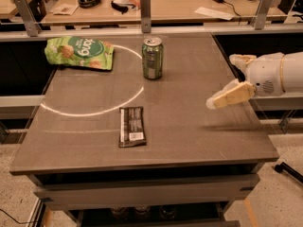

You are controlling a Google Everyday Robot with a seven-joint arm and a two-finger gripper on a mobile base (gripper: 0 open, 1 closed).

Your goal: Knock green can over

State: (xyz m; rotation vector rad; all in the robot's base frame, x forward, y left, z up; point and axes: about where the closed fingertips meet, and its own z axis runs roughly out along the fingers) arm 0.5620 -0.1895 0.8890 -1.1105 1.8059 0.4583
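Observation:
The green can (152,57) stands upright on the grey table (199,126), at the far middle, with its silver top and pull-tab showing. My gripper (221,81) comes in from the right edge of the view on a white arm. It hovers over the table's right side, well to the right of the can and a little nearer to the camera, not touching it. Its two cream fingers (230,95) are spread apart and hold nothing.
A flat green snack bag (79,52) lies at the far left of the table. A dark snack bar (131,126) lies near the front middle. A rail with metal posts (146,6) runs behind the table, with a cluttered wooden desk (165,4) beyond it.

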